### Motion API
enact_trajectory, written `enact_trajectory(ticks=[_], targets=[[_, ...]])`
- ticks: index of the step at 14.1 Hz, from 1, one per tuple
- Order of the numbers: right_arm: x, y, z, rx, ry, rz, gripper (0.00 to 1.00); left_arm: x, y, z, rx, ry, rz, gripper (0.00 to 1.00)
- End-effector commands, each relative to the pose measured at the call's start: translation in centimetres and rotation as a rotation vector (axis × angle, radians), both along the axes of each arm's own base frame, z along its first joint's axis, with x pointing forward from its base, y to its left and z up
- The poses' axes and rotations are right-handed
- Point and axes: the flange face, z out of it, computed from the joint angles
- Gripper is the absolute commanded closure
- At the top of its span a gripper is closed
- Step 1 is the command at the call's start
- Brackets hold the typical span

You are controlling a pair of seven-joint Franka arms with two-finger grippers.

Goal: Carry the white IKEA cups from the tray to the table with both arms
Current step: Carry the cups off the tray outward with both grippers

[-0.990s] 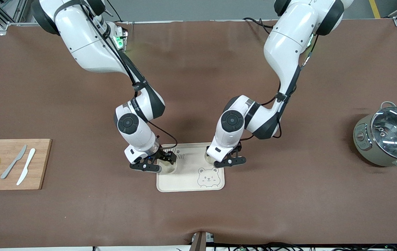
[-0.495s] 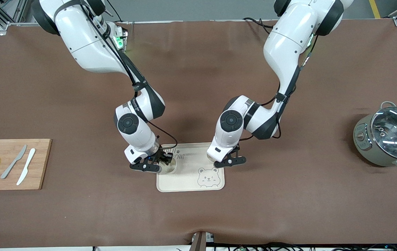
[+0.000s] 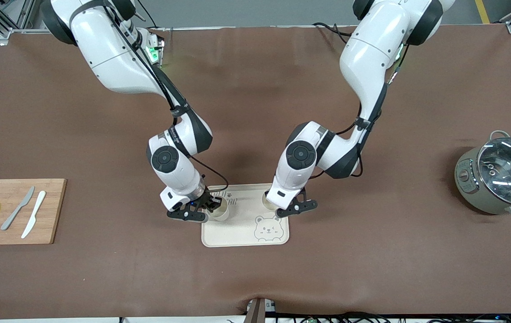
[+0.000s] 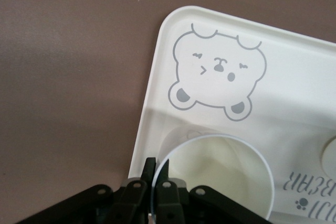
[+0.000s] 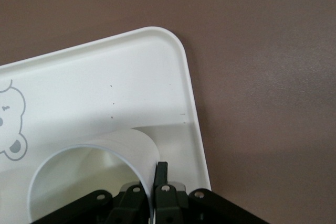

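You have a brown tabletop (image 3: 372,251) carrying the cream tray (image 3: 237,237), nearest the front camera at mid-table. Both white cups are over it: one (image 3: 220,211) toward the right arm's end, one (image 3: 268,202) toward the left arm's end. Your right gripper (image 3: 206,210) is pinched on the first cup's wall, your left gripper (image 3: 292,207) on the second's. You're at the grasp-and-lift step; next, raise both cups above the rim, then carry each outward to bare tabletop.
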Motion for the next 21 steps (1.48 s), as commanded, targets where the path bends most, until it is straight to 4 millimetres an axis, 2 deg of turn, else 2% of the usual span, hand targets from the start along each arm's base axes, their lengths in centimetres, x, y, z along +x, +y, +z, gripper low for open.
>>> enact_trajectory(ticks=[1,4,6,8,11,14,18,21], targets=[[0.7,0.1,0.8,0.000,-0.014,-0.013,1.00,0.5,1.1,2.6,0.011,0.031,-0.001,1.00],[2.4,-2.3,3.4,-0.012,0.022,-0.041,1.00,2.1,4.6,4.9,0.037,0.058,-0.050,1.00],[3.7,-4.4,5.2,-0.043,0.055,0.014,1.00,2.9,7.1,7.5,0.056,0.069,-0.078,1.00],[5.1,-8.2,6.9,-0.068,0.066,0.098,1.00,3.8,9.9,9.6,0.068,0.071,-0.112,1.00],[6.0,-13.7,8.5,-0.097,0.081,0.216,1.00,5.4,14.3,11.6,0.076,0.063,-0.145,1.00],[6.4,-19.9,9.0,-0.118,0.092,0.318,1.00,6.0,18.2,13.0,0.087,0.091,-0.184,1.00],[6.0,-29.2,8.1,-0.077,0.097,0.431,1.00,7.0,24.2,13.5,0.113,0.131,-0.251,1.00],[6.1,-34.5,7.6,-0.063,0.082,0.482,1.00,8.4,30.9,12.9,0.107,0.143,-0.306,1.00]])
